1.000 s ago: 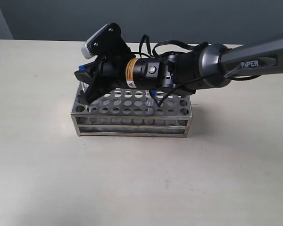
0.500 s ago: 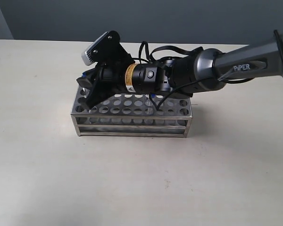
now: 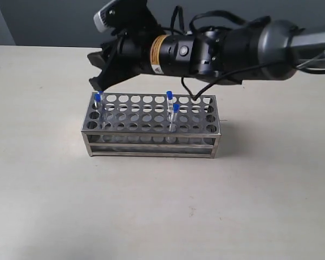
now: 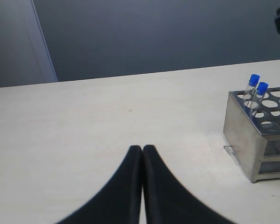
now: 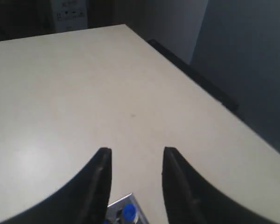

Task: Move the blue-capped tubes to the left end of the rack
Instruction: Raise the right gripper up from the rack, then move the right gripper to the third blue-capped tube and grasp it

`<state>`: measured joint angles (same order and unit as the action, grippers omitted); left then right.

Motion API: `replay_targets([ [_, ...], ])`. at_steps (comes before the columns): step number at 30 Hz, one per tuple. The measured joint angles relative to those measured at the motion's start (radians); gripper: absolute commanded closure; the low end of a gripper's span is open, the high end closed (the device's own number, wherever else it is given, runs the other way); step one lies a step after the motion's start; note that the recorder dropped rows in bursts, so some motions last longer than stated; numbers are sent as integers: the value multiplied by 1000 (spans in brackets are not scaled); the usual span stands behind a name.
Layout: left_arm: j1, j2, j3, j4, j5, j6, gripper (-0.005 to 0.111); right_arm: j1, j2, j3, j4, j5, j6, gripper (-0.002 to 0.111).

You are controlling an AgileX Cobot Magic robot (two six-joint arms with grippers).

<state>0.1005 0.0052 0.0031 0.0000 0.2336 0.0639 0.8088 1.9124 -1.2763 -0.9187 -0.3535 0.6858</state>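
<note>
Right pincer point(image 3: 92, 71) hovers above the left end of the rack point(image 3: 151, 145), jaws part open, empty. Two blue-capped tubes point(image 4: 254, 79) stand at the rack's left end, two more tubes point(image 3: 175, 108) near its middle. Left pincer point(image 4: 142, 150) pressed closed, empty, over the worktop point(image 4: 98, 121) left of the rack.

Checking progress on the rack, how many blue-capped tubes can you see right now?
4. Two blue-capped tubes stand at the left end of the rack, overlapping in the exterior view; two more stand just right of its middle. None seems hidden.
</note>
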Motion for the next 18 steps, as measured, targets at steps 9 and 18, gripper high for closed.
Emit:
replay_targets([
  [9,0,0,0,0,0,0,106,-98,-203,213,-2,18,-2,72],
  [18,0,0,0,0,0,0,106,-232,-282,536,135,-197,-78,72],
])
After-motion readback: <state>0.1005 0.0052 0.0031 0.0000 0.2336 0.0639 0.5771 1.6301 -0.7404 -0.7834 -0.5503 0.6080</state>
